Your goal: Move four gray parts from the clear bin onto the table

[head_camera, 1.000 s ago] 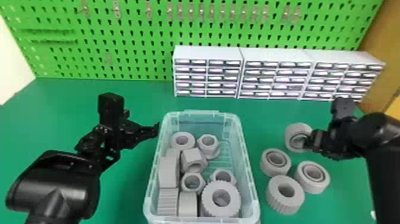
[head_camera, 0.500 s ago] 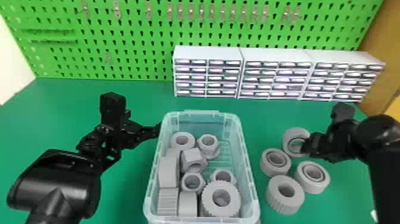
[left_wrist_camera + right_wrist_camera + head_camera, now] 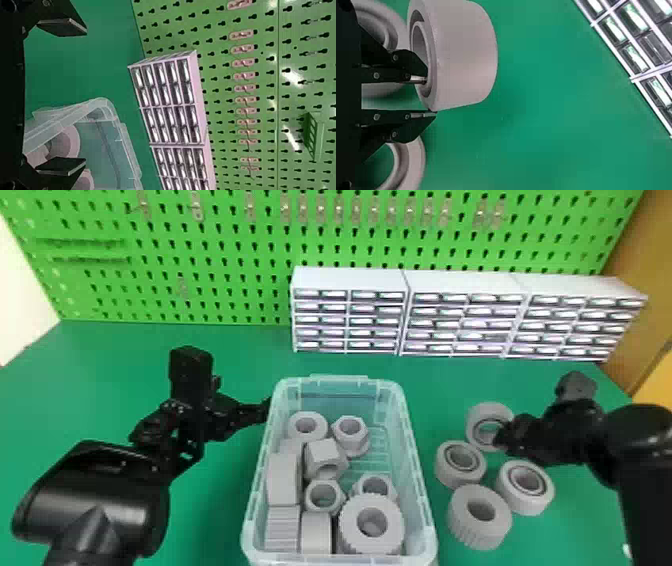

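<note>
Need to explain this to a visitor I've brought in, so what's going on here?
A robot is unloading gray parts from a clear bin. Its right gripper is holding a tilted gray ring to the right of the bin. Three more gray parts sit close by on the table, and several remain binned. The left gripper is open and empty beside the bin.

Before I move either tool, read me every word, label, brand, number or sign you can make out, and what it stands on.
None can be read.
White drawer units: glare on the fronts, any labels too small to read.
Clear bin: none visible.
Gray parts: none visible.
Green pegboard: none legible.
</note>
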You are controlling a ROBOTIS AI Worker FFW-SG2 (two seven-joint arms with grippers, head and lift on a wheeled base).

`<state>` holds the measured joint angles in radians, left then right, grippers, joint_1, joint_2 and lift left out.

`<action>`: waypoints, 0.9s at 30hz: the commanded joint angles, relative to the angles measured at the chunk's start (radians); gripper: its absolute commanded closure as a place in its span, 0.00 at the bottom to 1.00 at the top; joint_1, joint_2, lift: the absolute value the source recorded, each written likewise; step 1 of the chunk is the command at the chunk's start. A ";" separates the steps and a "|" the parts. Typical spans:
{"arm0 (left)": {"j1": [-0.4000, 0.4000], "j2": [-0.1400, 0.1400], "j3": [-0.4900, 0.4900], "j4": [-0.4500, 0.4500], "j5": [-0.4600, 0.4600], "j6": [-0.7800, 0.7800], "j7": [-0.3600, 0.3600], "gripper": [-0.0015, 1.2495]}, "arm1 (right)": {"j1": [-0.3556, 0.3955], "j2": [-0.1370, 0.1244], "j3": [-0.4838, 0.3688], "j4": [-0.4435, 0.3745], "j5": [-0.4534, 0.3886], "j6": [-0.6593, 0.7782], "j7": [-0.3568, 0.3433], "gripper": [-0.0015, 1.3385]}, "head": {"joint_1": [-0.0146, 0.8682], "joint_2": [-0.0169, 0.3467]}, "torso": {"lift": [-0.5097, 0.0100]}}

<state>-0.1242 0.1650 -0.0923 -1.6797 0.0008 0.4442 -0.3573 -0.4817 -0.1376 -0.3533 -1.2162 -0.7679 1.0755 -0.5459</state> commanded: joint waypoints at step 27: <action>-0.006 0.005 -0.012 0.002 -0.016 0.033 -0.032 0.10 | 0.095 0.018 0.097 0.001 -0.472 -0.436 -0.128 0.76 | 0.79 0.12 | 0.89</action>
<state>-0.1274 0.1682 -0.1031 -1.6788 -0.0099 0.4695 -0.3807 -0.3909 -0.1294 -0.2713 -1.2146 -1.1827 0.7105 -0.6558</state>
